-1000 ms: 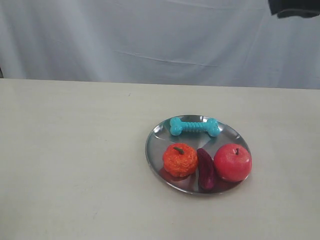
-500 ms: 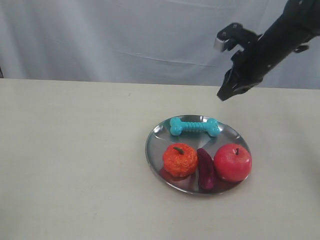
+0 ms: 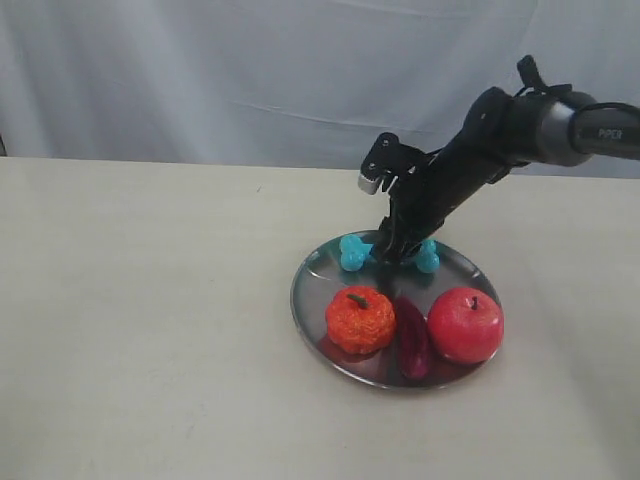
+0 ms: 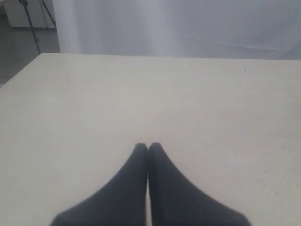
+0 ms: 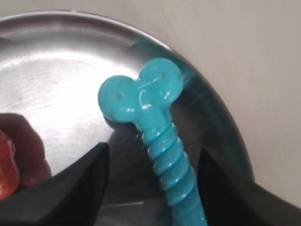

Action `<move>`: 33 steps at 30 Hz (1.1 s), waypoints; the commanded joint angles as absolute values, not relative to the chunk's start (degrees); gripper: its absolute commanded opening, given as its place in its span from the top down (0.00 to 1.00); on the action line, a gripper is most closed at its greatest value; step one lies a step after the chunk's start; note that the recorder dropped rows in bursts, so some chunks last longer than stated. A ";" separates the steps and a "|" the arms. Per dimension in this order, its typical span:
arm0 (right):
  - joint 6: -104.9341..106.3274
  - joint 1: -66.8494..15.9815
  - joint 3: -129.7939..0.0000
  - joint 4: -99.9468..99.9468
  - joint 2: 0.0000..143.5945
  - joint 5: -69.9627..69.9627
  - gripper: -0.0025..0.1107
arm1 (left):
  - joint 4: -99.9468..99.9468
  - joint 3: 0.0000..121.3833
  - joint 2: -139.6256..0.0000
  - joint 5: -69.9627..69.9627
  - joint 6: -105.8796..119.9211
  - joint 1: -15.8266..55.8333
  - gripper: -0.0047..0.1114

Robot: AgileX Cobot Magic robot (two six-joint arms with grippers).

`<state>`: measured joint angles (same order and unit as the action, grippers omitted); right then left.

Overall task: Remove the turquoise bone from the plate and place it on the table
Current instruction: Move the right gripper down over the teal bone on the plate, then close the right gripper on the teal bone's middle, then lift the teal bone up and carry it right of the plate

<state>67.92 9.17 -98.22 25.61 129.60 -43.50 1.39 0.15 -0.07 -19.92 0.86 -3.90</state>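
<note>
Though the right gripper [image 3: 397,248] sits low over the turquoise bone [image 5: 162,141], its jaws stand spread on either side of the ribbed shaft, pinching nothing. The bone lies on the plate [image 3: 318,272], by its far rim. Gripping, lifting and setting it on the table [image 3: 150,320] are all left to do. The left gripper [image 4: 148,149] hangs pressed together, well away.

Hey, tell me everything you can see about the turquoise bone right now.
The turquoise bone looks like glossy rubber, with a ribbed shaft and two-lobed knobbed ends. It lies flat on the shiny metal plate, near its rim. The right claw straddles its shaft, open, with a gap showing on each side.
</note>
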 commanded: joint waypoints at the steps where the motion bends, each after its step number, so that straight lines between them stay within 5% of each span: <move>1: 68.62 8.39 -98.54 25.82 131.37 -40.56 0.50 | 1.47 0.00 0.00 -19.62 0.62 -3.46 0.96; 8: 68.62 8.39 -98.54 25.32 133.38 -38.33 0.54 | 1.47 0.00 0.00 -19.62 0.62 -3.46 0.96; 9: 68.62 8.39 -98.54 25.32 133.38 -37.97 0.58 | 1.47 0.00 0.00 -19.62 0.62 -3.46 0.96; 12: 68.25 8.39 -98.54 25.32 132.70 -37.40 0.97 | 1.47 0.00 0.00 -19.62 0.62 -3.46 0.96; 22: 41.23 8.49 -98.54 25.12 112.86 -38.01 0.98 | 1.47 0.00 0.00 -19.62 0.62 -3.46 0.96; 33: -1.87 8.49 -98.54 -10.06 93.22 -50.48 0.98 | 1.47 0.00 0.00 -19.62 0.62 -3.46 0.96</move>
<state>5.64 8.43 -98.36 -0.31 95.19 -44.33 1.39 0.15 -0.07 -19.92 0.86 -3.90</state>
